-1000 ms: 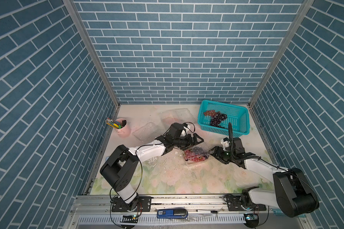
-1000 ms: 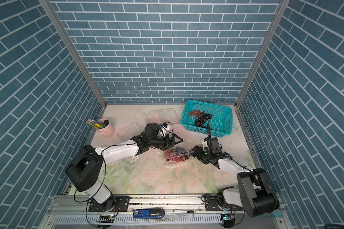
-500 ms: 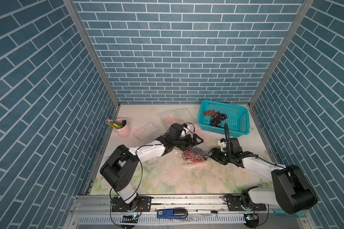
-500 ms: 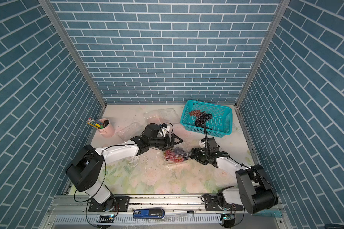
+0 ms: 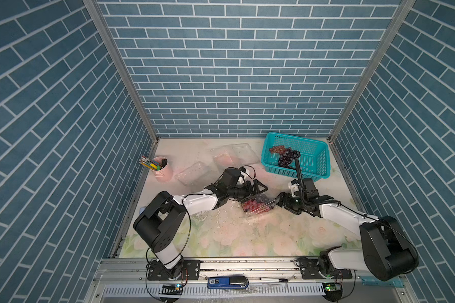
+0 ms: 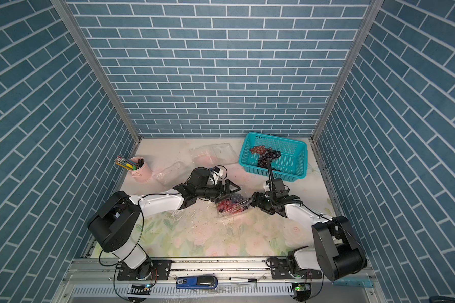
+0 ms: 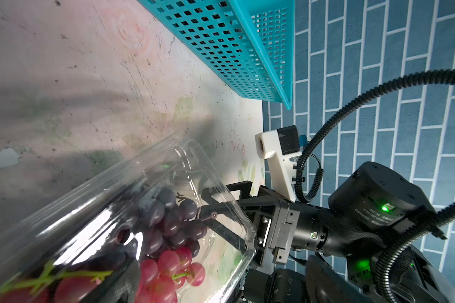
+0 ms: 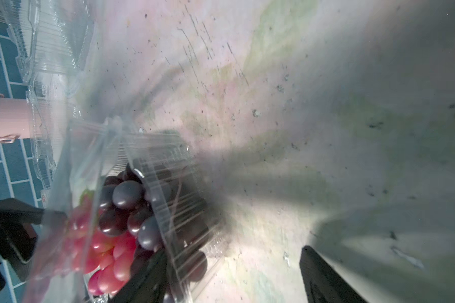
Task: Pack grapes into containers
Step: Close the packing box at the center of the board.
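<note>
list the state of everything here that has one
grape clamshell: filled with red and dark grapes, lid ajar
back clamshell: open, empty
pink pen cup: upright, holds pens
clamshell by the cup: empty
teal basket: holds grape bunches
left hand: open
right hand: open, at grape clamshell's edge

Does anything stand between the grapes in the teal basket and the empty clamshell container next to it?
Nothing visible lies between them. Only the teal basket's own wall separates the grapes from the empty clamshell container.

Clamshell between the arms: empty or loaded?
Loaded. Red and dark grapes show through the clamshell walls in both wrist views.
</note>
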Controlling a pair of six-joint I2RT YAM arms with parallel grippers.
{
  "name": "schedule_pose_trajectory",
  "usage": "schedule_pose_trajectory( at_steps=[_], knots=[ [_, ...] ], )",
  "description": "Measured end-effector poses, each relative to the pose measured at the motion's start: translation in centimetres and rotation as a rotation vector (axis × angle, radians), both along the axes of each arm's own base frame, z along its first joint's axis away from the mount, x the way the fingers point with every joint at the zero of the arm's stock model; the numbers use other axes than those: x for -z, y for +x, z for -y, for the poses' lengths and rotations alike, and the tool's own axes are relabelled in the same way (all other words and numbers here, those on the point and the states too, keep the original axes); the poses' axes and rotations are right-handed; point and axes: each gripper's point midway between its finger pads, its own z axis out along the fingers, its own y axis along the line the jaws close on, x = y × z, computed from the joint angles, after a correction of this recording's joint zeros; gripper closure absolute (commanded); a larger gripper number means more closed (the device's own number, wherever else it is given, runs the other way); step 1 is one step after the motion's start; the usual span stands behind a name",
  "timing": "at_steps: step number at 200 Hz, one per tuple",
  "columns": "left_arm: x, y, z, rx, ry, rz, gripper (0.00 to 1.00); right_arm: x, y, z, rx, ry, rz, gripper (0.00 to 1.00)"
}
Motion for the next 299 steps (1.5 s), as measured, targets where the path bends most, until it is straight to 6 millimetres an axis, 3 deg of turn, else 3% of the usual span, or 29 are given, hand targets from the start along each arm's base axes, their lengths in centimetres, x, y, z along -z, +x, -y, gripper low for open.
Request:
schedule_pose_trajectory(
  at_steps=[41,99,151,200,258,299],
  knots=[
    [0.1,0.0,0.0,0.000,0.003,-0.002,0.01,-2.7,0.9,1.7,0.005,-0.090,0.070,0.19],
    [0.4,-0.2,-0.1,0.003,0.013,-0.009,0.00,-2.2,-0.1,4.8,0.080,-0.129,0.057,0.19],
    [0.6,-0.3,-0.2,0.009,0.024,-0.006,0.00,0.2,-2.1,2.3,0.063,0.070,0.019,0.23],
    [0.6,-0.3,-0.2,0.012,0.027,-0.002,0.00,-0.2,-2.1,0.5,0.047,0.202,0.057,0.33],
    [0.7,-0.3,-0.3,0.016,0.035,-0.003,0.01,0.0,-2.5,-0.2,0.044,0.282,0.060,0.39],
    [0.5,-0.6,-0.6,0.025,0.066,-0.001,0.00,-0.6,-2.3,0.6,0.071,0.315,0.075,0.42]
  ],
)
